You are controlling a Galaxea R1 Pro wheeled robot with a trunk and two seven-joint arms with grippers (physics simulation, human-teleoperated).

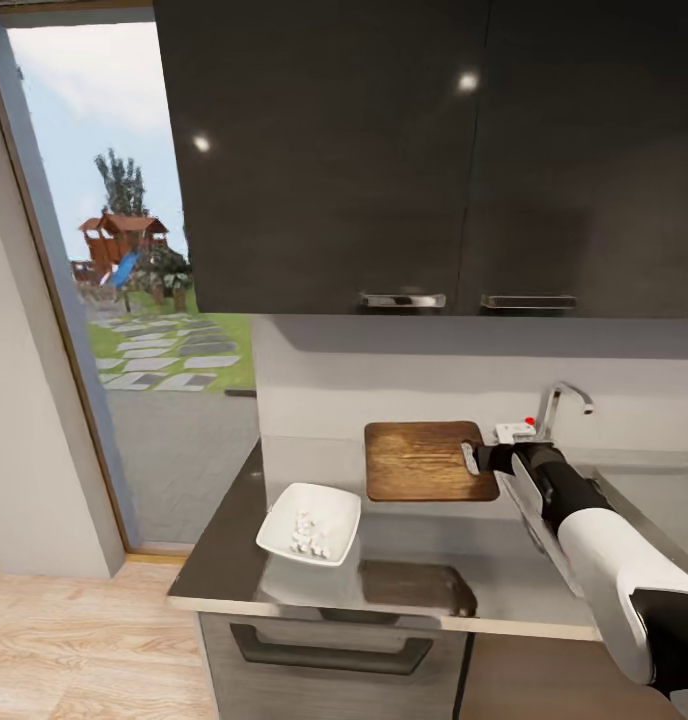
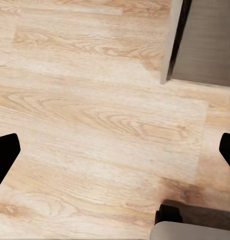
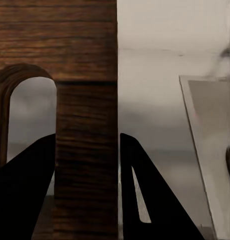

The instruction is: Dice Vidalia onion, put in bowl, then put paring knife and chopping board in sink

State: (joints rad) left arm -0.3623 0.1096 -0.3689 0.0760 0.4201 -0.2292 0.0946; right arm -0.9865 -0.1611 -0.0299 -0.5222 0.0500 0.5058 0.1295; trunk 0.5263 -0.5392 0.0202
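The right gripper [image 1: 471, 458] clamps the chopping board [image 1: 424, 460] by its handle end, lifted off the countertop [image 1: 224, 560] for the sink [image 1: 664, 500] at its 3 o'clock; the diced onion [image 1: 309, 535] sits in a small heap in the bowl [image 1: 284, 515]; the left gripper [image 2: 115, 155] hangs wide over the floor [image 2: 94, 100]

Dark wall cabinets [image 1: 424, 150] overhead, open doorway [image 1: 134, 300] to garden, light wood floor [image 2: 94, 115]

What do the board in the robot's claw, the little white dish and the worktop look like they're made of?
The chopping board looks like dark stained wood: grain lines run along it. The bowl looks like glazed white ceramic, smooth and evenly white, though plastic is possible. The countertop seems polished stone or laminate: it is glossy and mirrors the board.
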